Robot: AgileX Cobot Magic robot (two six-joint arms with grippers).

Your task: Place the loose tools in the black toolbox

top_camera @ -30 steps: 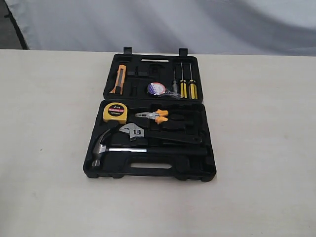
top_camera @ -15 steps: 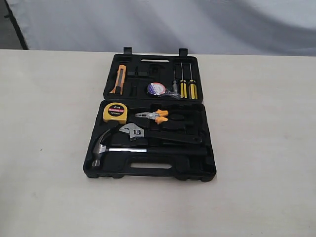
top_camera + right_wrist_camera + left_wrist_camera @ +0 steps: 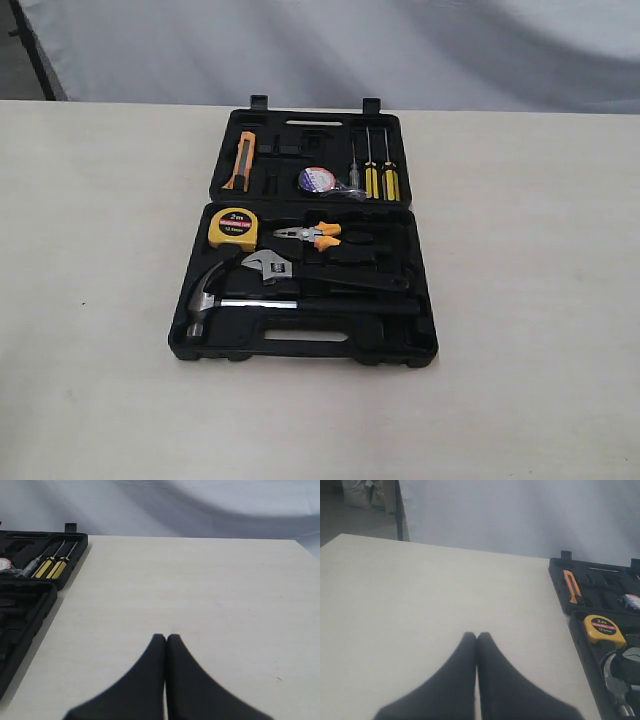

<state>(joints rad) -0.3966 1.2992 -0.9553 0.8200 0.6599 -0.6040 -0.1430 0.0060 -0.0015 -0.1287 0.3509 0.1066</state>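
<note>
The black toolbox [image 3: 420, 330] lies open at the middle of the table. In its near half rest the claw hammer [image 3: 205, 295] and the adjustable wrench [image 3: 275, 267]. The small tape roll [image 3: 316, 179] sits in the far half. In the left wrist view the toolbox [image 3: 560, 587], the hammer head [image 3: 615, 682] and the tape roll [image 3: 631, 601] show at the edge. My left gripper [image 3: 477, 636] is shut and empty above bare table, apart from the box. My right gripper [image 3: 166, 637] is shut and empty too, with the toolbox [image 3: 42, 611] off to its side. Neither gripper shows in the exterior view.
Also in the box are a yellow tape measure [image 3: 233, 228], orange-handled pliers [image 3: 312, 235], an orange utility knife [image 3: 240, 160] and yellow-handled screwdrivers [image 3: 378, 175]. Pale table [image 3: 90, 250] spreads on both sides of the box. A grey curtain hangs behind.
</note>
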